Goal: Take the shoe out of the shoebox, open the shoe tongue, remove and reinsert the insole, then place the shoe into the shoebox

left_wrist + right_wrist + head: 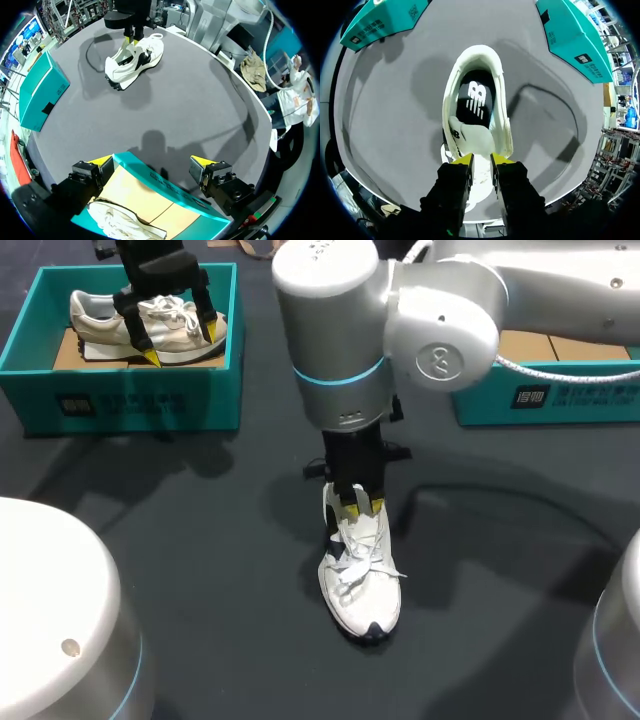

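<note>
A white shoe (360, 585) lies on the dark table near the middle, toe toward the front edge. My right gripper (357, 505) comes down on it from above. In the right wrist view the right gripper (481, 159) is shut on the white shoe tongue (472, 140), and the black insole (475, 97) shows inside the shoe ahead of it. My left gripper (180, 340) hangs open over the teal shoebox (130, 390) at the back left, above a second white shoe (100, 320) lying inside. In the left wrist view the left gripper (151, 162) straddles the box wall (165, 187).
Another teal box (560, 390) with a cardboard floor stands at the back right, partly behind my right arm. Open dark tabletop lies between the two boxes and around the shoe. The table's round edge curves close behind the shoe's toe in the right wrist view.
</note>
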`<state>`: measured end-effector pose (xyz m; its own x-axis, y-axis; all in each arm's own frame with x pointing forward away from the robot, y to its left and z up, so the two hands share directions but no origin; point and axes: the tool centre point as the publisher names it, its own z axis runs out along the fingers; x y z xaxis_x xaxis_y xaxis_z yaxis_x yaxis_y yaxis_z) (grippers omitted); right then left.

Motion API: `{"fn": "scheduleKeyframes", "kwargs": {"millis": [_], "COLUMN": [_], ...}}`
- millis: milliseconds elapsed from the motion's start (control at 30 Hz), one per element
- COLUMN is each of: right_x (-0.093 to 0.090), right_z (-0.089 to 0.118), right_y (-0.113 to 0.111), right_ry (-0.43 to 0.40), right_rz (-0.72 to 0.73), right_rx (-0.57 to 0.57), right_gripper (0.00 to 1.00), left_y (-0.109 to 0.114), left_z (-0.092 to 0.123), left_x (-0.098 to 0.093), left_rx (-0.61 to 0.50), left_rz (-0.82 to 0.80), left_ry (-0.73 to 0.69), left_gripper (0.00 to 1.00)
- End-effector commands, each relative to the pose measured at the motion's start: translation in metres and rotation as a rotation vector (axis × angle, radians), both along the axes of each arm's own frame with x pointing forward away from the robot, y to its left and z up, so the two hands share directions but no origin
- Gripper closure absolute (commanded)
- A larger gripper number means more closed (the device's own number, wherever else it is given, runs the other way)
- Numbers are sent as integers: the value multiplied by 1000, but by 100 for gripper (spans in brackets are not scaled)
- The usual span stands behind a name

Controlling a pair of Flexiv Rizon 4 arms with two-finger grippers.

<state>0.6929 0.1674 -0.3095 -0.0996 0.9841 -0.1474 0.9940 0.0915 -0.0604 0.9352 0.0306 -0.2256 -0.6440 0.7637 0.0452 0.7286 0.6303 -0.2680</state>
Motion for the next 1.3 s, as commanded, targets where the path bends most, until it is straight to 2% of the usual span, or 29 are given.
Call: {"fn": "scheduleKeyframes", "kwargs": {"millis": [33, 167, 400, 533, 700, 833, 1033, 1100, 1167, 1267, 1300], "right_x": [-11, -12, 0, 12, 21, 19, 17, 18, 21, 34, 38], "right_z": [2, -15, -49, -55, -38, -14, 13, 23, 29, 40, 43], "right_y": [7, 2, -17, -18, -9, -2, 0, -1, -2, 1, 2], "right_ry": [-6, 23, 63, 49, 27, -15, -54, -86, -77, -63, -71], "right_rz": [-20, -34, -50, -5, 48, 93, 258, 381, 481, 691, 742], "right_rx": [-36, 6, 66, 103, 68, 30, -22, -15, -22, -54, -56], "right_gripper": [76, 78, 76, 77, 75, 71, 61, 58, 58, 51, 44], "left_y": [0, 0, 0, 0, 0, 0, 0, 0, 0, 0, 0], "left_z": [0, 0, 0, 0, 0, 0, 0, 0, 0, 0, 0], "left_x": [0, 0, 0, 0, 0, 0, 0, 0, 0, 0, 0], "left_rx": [1, 1, 1, 1, 1, 1, 1, 1, 1, 1, 1], "left_rz": [-1, -1, -1, -1, -1, -1, -1, -1, -1, -1, -1], "left_ry": [0, 0, 0, 0, 0, 0, 0, 0, 0, 0, 0], "left_gripper": [0, 0, 0, 0, 0, 0, 0, 0, 0, 0, 0]}}
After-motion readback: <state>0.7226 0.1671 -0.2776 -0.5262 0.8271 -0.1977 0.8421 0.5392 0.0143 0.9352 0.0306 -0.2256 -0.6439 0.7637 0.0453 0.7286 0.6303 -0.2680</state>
